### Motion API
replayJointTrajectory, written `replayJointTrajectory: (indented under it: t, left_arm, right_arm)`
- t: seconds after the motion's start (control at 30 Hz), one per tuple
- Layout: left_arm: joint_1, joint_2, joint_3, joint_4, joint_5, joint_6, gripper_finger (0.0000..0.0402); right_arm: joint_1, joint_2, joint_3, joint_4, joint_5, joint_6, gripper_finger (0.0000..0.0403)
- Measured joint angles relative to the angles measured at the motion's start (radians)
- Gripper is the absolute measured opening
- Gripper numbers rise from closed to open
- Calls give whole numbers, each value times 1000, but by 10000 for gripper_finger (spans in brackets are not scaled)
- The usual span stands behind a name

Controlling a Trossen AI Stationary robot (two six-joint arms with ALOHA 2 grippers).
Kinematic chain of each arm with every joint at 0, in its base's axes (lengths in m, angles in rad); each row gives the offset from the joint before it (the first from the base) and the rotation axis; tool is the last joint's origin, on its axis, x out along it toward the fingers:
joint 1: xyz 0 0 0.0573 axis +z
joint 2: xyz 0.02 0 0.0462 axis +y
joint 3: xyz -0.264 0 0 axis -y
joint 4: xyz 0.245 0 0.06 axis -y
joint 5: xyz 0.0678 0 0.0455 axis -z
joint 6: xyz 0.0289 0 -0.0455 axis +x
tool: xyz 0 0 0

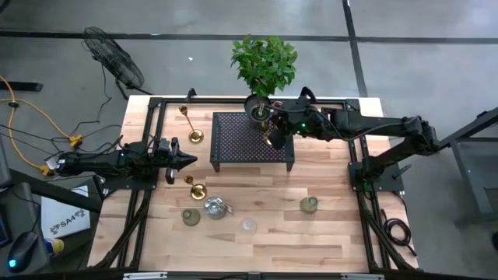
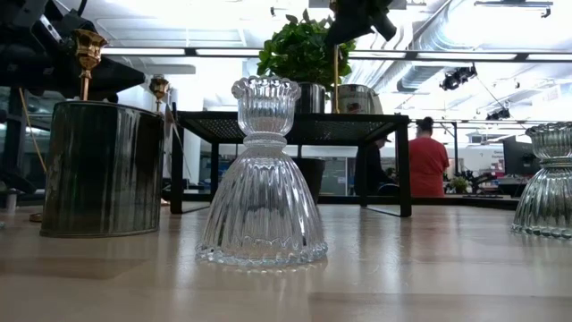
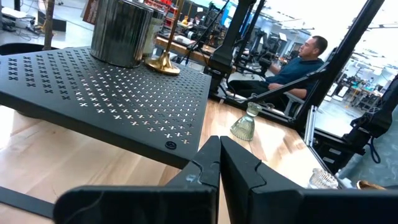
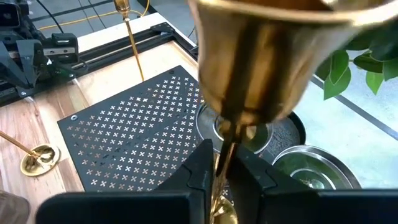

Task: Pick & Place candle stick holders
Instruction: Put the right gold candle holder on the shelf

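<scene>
One brass holder [image 4: 225, 143] stands on the black stand [image 1: 250, 138], right hand [image 1: 271, 134] clamped on its stem; release vertically, withdraw sideways off the stem.

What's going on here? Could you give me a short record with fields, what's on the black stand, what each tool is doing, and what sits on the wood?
stand: black perforated stand at the table's far side, potted plant behind it
on stand: a silver holder and a brass candlestick
right tool: over the stand, fingers around the brass candlestick's stem
left tool: shut, empty, waiting at the table's left
on wood: clear glass holder, two greenish holders, more brass sticks
background: a person in red
</scene>
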Motion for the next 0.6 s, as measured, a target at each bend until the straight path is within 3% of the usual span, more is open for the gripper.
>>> replayJointTrajectory:
  t: [0.33,0.6]
  left_arm:
    - [0,0,0,0,0,0,2]
    - [0,0,0,0,0,0,2]
  right_arm:
    - [2,0,0,-1,-1,-26,63]
    - [2,-28,0,-21,-18,-44,160]
